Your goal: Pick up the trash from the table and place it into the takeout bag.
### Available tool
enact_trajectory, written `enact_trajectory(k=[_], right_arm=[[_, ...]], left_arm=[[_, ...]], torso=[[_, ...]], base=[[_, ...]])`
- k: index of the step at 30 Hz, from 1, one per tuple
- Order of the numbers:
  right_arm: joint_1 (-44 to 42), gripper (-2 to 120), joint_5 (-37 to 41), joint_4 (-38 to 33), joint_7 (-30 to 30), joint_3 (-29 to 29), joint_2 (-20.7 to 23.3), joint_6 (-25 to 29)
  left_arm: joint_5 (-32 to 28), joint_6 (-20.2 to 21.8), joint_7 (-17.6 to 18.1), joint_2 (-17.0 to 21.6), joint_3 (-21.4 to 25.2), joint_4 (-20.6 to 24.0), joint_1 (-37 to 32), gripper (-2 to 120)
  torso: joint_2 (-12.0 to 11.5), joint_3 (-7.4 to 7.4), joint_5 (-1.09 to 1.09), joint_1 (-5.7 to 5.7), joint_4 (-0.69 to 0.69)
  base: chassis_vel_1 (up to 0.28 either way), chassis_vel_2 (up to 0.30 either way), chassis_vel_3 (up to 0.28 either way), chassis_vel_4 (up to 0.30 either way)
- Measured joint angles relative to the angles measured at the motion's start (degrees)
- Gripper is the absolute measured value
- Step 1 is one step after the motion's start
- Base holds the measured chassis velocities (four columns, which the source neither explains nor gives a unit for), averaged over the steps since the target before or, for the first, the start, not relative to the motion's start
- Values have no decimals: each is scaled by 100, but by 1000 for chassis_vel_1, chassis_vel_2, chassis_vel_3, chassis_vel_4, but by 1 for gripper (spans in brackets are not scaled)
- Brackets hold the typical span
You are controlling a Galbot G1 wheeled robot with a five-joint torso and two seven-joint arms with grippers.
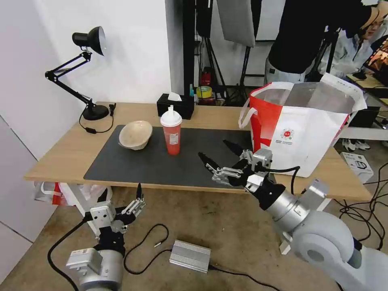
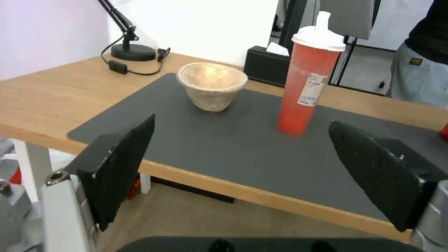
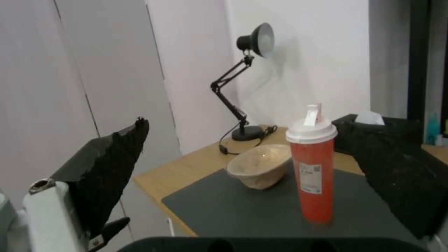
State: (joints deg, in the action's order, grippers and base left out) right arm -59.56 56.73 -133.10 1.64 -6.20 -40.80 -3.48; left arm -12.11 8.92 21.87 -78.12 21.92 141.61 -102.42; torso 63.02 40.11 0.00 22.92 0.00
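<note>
Trash: one cup point(image 1: 171, 134); one bowl point(image 1: 135, 135)

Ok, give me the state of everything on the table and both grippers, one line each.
Red drink cup: upright on the mat, lid on.
Beige paper bowl: upright on the mat, looks empty.
Takeout bag: standing at the table's right end, mouth open.
Tissue box: a tissue sticking out.
Desk lamp: looks off.
Right gripper: open, over the mat's right part.
Left gripper: open, below the table edge.
</note>
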Motion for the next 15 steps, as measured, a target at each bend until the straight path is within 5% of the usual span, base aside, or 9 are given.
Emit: enact_trajectory(k=[15], right_arm=[[953,100,61,464,119,949,-260,-197]], left_arm=[[24,30,-11,-17,135,38,41,100]], torso=[[1,-1,0,0,0]], base=[[0,0,0,0]])
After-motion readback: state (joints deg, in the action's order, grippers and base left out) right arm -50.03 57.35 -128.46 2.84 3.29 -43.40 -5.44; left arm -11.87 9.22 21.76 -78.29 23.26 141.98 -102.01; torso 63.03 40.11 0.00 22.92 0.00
